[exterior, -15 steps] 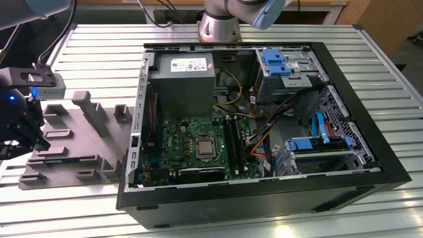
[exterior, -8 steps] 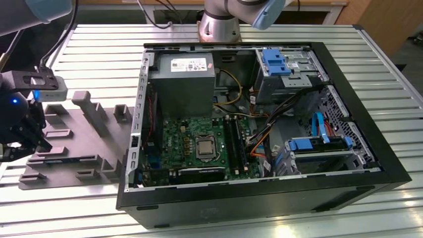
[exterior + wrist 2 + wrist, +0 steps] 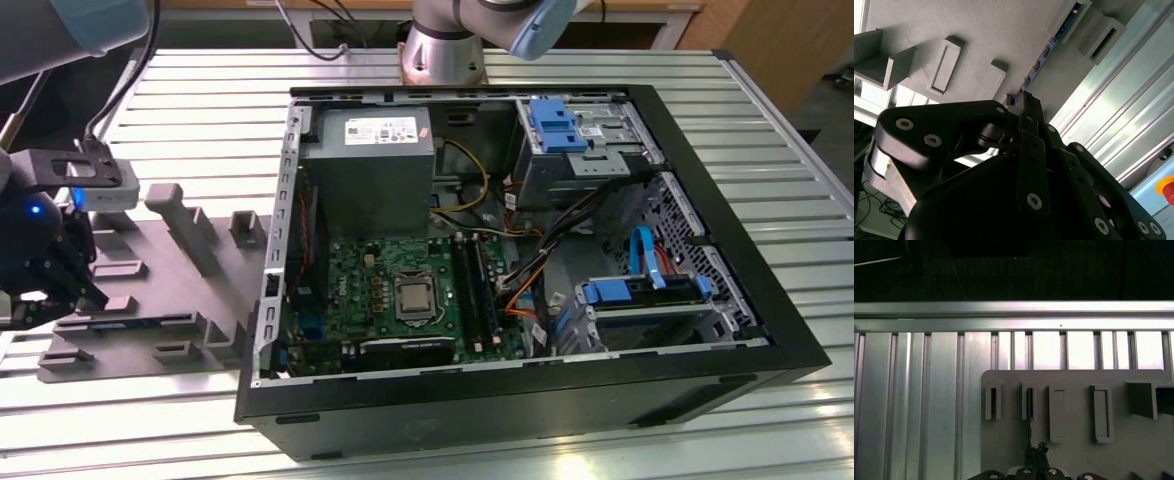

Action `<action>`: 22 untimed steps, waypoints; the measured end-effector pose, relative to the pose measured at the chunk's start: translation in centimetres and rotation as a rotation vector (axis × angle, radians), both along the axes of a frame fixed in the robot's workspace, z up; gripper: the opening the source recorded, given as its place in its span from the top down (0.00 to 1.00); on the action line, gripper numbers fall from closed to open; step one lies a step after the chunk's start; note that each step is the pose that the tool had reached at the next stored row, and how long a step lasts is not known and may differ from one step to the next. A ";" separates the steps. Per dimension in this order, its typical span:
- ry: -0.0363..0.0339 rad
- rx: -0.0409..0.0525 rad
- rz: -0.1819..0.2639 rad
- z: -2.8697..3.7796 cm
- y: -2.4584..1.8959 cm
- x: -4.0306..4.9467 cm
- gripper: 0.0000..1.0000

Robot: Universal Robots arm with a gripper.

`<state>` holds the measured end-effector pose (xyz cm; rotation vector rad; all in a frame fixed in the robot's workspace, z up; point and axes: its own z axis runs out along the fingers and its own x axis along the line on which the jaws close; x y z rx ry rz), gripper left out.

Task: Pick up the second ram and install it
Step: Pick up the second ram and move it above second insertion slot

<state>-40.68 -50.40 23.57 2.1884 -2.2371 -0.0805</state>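
Nearest the onlooker is the black wall of the open computer case (image 3: 534, 400), which lies on its side on the slatted aluminium table (image 3: 200, 120). Inside the case, the green motherboard (image 3: 400, 290) faces up. The long dark memory slots (image 3: 474, 290) run beside the processor socket. A blue drive bracket (image 3: 627, 292) sits toward the exterior view's right.

At the exterior view's left, beside the case, lies the grey tray (image 3: 174, 270) with its raised blocks. The gripper (image 3: 60, 295) is down at the tray's outer end, well apart from the case.

In both wrist views the second ram (image 3: 1046, 55) (image 3: 1029, 425) stands on its thin edge on the tray (image 3: 1004, 30) (image 3: 1074, 455). Its far end is seated in 1 slotted block. Its near end lies by the gripper (image 3: 1024, 100) (image 3: 1037, 452). The 2 black fingers are drawn together by that near end, so the claw is closed on nothing. The stick remains in its tray holder and is not lifted.

Farther back in the case, the grey power supply (image 3: 367, 170) fills the corner at the exterior view's left. A second blue bracket (image 3: 554, 125) sits at the drive cage next to it. Beyond the case, the arm's round base (image 3: 441, 50) stands on the table.
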 end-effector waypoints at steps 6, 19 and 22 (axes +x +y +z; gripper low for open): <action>0.0003 -0.0002 0.000 -0.18 -0.01 0.00 0.89; 0.0001 0.0000 0.000 -0.20 -0.01 0.67 0.89; 0.0000 0.0000 0.000 -0.21 0.00 1.04 0.89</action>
